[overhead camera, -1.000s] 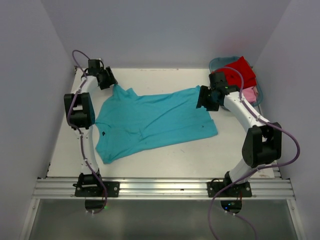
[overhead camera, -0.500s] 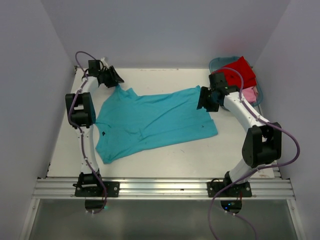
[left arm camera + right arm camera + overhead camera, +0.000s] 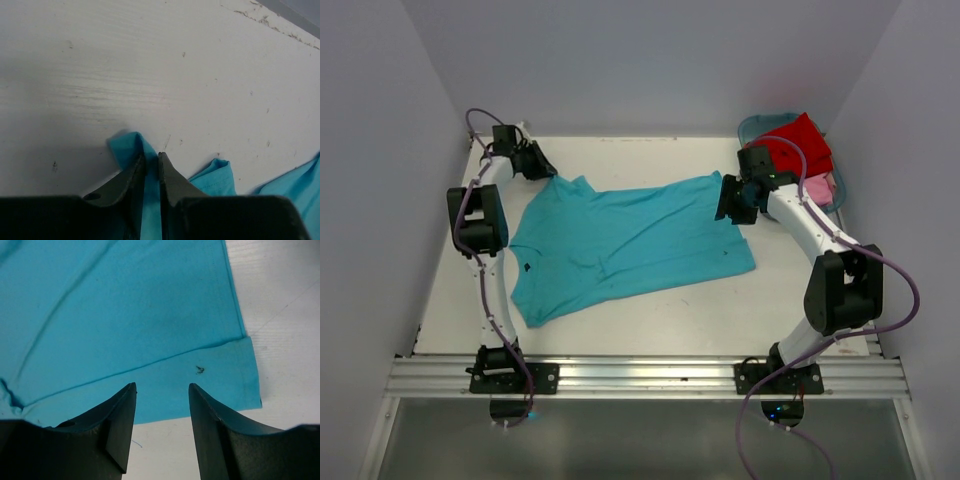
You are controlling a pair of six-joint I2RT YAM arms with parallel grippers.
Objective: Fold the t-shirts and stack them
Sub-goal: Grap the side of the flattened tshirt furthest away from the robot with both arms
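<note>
The turquoise t-shirt (image 3: 620, 245) lies spread flat across the middle of the table. At its far left corner my left gripper (image 3: 546, 172) is shut on a raised fold of the turquoise t-shirt (image 3: 150, 200); the cloth runs between the nearly touching fingertips of the left gripper (image 3: 151, 156). My right gripper (image 3: 726, 202) hovers open over the shirt's far right edge. In the right wrist view the right gripper (image 3: 161, 387) has its fingers spread above the hemmed edge of the turquoise t-shirt (image 3: 150, 330), gripping nothing. A red t-shirt (image 3: 800, 145) and a pale pink t-shirt (image 3: 817, 188) lie in the tub.
A teal plastic tub (image 3: 755, 126) stands at the far right corner, close behind the right arm. White walls enclose the white table (image 3: 650, 310) on three sides. A metal rail runs along the near edge by the arm bases.
My left gripper has closed on the shirt's far left corner after shifting slightly at the table's far left. The right jaws have narrowed a little; that arm has barely moved.
</note>
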